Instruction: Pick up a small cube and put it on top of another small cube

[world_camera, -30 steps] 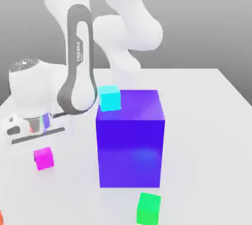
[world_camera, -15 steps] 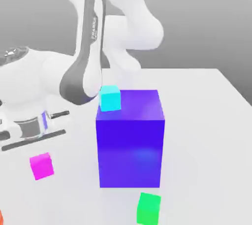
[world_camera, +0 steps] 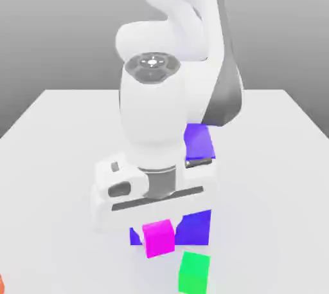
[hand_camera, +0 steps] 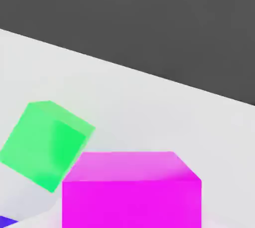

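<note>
The small cube (world_camera: pixel 159 239), plain magenta-pink, hangs directly under my hand in the exterior view, in front of the big blue-violet block (world_camera: pixel 200 142). My gripper (world_camera: pixel 157 225) is shut on the small cube and holds it off the table. In the hand view the small cube (hand_camera: pixel 132 190) sits very close to the camera. A small green cube (world_camera: pixel 194 272) rests on the white table just to the exterior view's right of the held cube and lower in that view. The green cube (hand_camera: pixel 45 143) also appears beside the held cube in the hand view.
The white arm covers most of the blue-violet block. The white table (world_camera: pixel 58 157) spreads wide on both sides. A sliver of something red (world_camera: pixel 1 284) lies at the exterior view's lower left corner.
The arm swung from the exterior view's left to in front of the blue-violet block. The magenta cube left its spot on the table and travelled with the hand.
</note>
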{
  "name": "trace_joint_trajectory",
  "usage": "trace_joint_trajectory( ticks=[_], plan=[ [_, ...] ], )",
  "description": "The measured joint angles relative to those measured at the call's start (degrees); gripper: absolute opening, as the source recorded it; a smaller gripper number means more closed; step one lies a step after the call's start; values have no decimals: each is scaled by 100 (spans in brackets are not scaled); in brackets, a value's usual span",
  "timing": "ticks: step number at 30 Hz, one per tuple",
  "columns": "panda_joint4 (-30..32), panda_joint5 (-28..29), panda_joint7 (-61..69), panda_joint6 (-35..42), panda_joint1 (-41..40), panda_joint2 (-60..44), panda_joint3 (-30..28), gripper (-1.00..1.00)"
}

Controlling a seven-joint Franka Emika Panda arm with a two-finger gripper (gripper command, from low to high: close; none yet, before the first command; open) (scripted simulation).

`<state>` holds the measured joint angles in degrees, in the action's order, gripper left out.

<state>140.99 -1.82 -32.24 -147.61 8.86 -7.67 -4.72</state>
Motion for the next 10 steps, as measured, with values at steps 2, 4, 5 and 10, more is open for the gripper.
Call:
trace_joint_trajectory(
  ticks=[2,4,5,10],
  plan=[
    [131,51,-298,-201,137,5,68,-100],
    [147,17,-340,-545,160,-304,100,-100],
    [142,-10,-332,-734,155,-495,119,-100],
    [129,-54,-308,-1041,136,-814,153,100]
  ],
)
